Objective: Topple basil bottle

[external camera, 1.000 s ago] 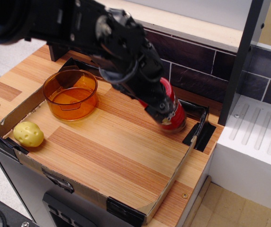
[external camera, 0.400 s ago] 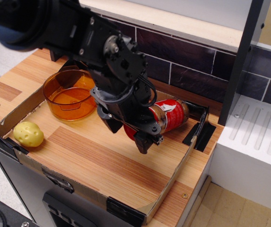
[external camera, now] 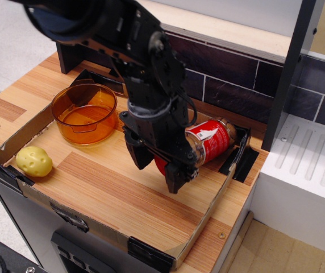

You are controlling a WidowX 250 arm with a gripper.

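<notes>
The basil bottle [external camera: 209,142] lies on its side on the wooden tray floor at the right, its red label up and its red lid end toward my gripper, bottom toward the tray's right wall. My gripper [external camera: 155,169] hangs just left of the bottle, fingers pointing down and spread apart, holding nothing. The right finger [external camera: 174,175] stands in front of the bottle's lid end and hides most of the lid.
An amber-orange transparent bowl [external camera: 84,114] stands at the tray's back left. A small yellow potato-like lump [external camera: 34,161] sits at the front left corner. The cardboard tray rim [external camera: 168,259] has black tape corners. A dark tiled wall and a white rack [external camera: 316,165] lie behind and to the right.
The bottle went from upright under the gripper to lying on its side. The gripper let go, swung left and moved down, now open beside it.
</notes>
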